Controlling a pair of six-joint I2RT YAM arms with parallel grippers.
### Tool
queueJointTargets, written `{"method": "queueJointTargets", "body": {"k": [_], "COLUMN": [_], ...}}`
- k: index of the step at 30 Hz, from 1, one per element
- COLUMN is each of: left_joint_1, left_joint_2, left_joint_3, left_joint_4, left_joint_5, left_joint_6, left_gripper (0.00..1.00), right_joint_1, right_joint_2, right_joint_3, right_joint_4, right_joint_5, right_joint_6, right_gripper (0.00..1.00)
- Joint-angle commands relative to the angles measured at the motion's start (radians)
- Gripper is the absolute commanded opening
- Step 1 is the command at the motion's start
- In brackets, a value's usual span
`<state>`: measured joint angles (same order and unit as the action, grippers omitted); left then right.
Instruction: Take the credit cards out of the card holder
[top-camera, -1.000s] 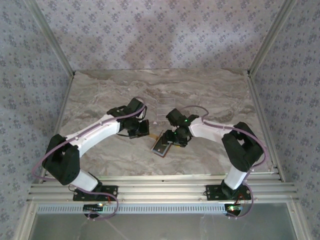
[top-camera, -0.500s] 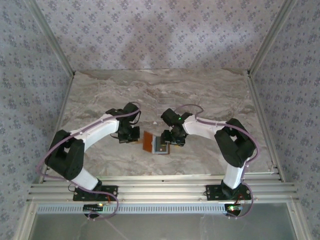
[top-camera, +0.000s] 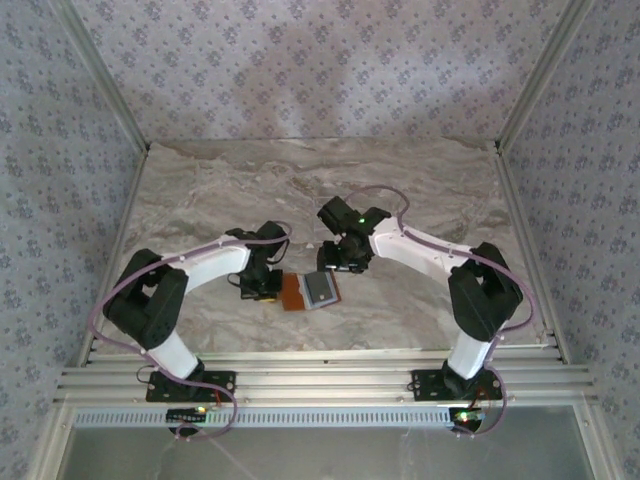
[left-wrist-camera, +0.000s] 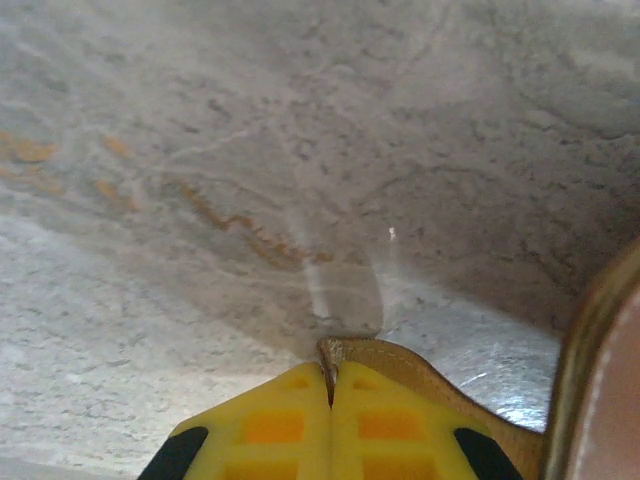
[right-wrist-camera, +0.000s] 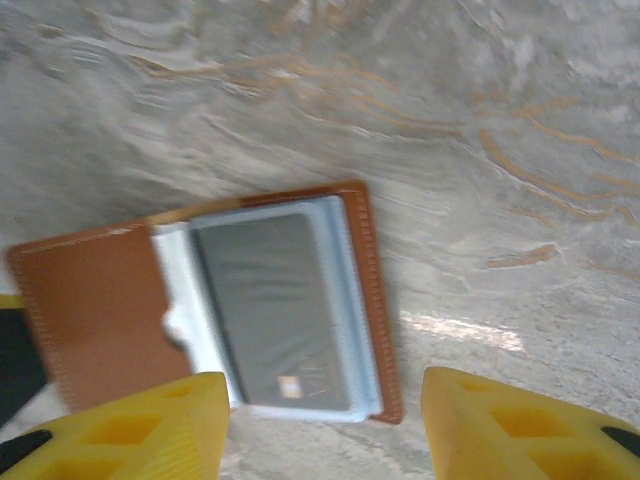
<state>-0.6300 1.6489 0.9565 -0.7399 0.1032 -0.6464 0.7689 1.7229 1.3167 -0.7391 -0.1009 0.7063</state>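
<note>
**Top external view.** One card holder (top-camera: 308, 290) open flat on the marbled table (top-camera: 200, 190), near the front middle. Long axis roughly left to right, slightly tilted: brown panel toward the left arm, grey-blue lined panel toward the right arm. Left gripper (top-camera: 262, 287) at the brown panel's outer edge. Right gripper (top-camera: 335, 265) just beyond the lined panel's far corner, raised off it.

**Left wrist view.** Left gripper (left-wrist-camera: 330, 375) with yellow fingers (left-wrist-camera: 275, 425) pressed together, a tan leather edge of the card holder (left-wrist-camera: 400, 365) pinched at the tips. Table surface beyond, blurred.

**Right wrist view.** Right gripper (right-wrist-camera: 322, 430) with fingers (right-wrist-camera: 150, 430) spread well apart and holding nothing, the card holder (right-wrist-camera: 100, 310) lying just ahead of the gap. Holder's long axis across the picture, brown panel at left. One dark card (right-wrist-camera: 275, 310) seated in the lined panel, its long axis top to bottom. One pale strip (right-wrist-camera: 175, 290) along its left side, card or pocket edge not distinguishable. Small orange-and-white mark near the dark card's lower edge, too blurred to read; no legible writing.
</note>
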Motion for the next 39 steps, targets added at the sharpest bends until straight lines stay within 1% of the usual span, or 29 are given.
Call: {"method": "queueJointTargets", "body": {"k": [1, 4, 5, 7, 8, 12, 15, 19, 22, 24, 27, 30, 32, 35, 39], "left_joint_1": [-0.028, -0.05, -0.055, -0.069, -0.076, -0.091, -0.087, -0.074, -0.067, -0.063, -0.048, -0.023, -0.02, -0.024, -0.025], "left_joint_2": [0.037, 0.068, 0.077, 0.098, 0.106, 0.123, 0.101, 0.065, 0.05, 0.025, -0.05, -0.124, -0.179, -0.231, -0.221], "left_joint_3": [0.056, 0.09, 0.1, 0.119, 0.124, 0.135, 0.117, 0.085, 0.079, 0.069, 0.034, 0.005, -0.018, -0.055, -0.062], "left_joint_4": [0.021, 0.032, 0.034, 0.042, 0.049, 0.056, 0.103, 0.136, 0.128, 0.126, 0.149, 0.181, 0.247, 0.368, 0.415], "left_joint_5": [0.003, 0.016, 0.021, 0.032, 0.036, 0.045, 0.027, 0.036, 0.024, -0.003, -0.025, -0.015, 0.026, 0.111, 0.166], "left_joint_6": [0.02, 0.022, 0.022, 0.023, 0.025, 0.024, -0.016, -0.045, -0.048, -0.058, -0.076, -0.084, -0.074, -0.091, -0.104], "left_gripper": [0.04, 0.04, 0.03, 0.03, 0.03, 0.03, 0.08, 0.15, 0.21, 0.26, 0.27, 0.28, 0.3, 0.29, 0.22], "right_joint_1": [0.02, 0.027, 0.029, 0.028, 0.025, 0.023, 0.018, 0.014, 0.013, 0.012, 0.007, 0.002, 0.001, -0.001, -0.009], "right_joint_2": [-0.038, -0.048, -0.051, -0.046, -0.04, -0.019, 0.0, 0.053, 0.092, 0.111, 0.135, 0.152, 0.15, 0.126, 0.062], "right_joint_3": [0.043, 0.037, 0.025, -0.011, -0.028, -0.09, -0.141, -0.194, -0.214, -0.221, -0.23, -0.246, -0.251, -0.253, -0.248], "right_joint_4": [-0.042, -0.003, 0.021, 0.085, 0.123, 0.213, 0.265, 0.342, 0.383, 0.386, 0.387, 0.393, 0.398, 0.396, 0.378], "right_joint_5": [-0.001, -0.031, -0.049, -0.123, -0.154, -0.185, -0.205, -0.255, -0.275, -0.273, -0.257, -0.259, -0.262, -0.263, -0.26], "right_joint_6": [-0.007, 0.001, 0.007, 0.027, 0.039, 0.075, 0.093, 0.113, 0.126, 0.126, 0.121, 0.119, 0.119, 0.117, 0.112], "right_gripper": [0.54, 0.54, 0.51, 0.45, 0.41, 0.32, 0.27, 0.24, 0.23, 0.22, 0.22, 0.22, 0.22, 0.22, 0.24]}}
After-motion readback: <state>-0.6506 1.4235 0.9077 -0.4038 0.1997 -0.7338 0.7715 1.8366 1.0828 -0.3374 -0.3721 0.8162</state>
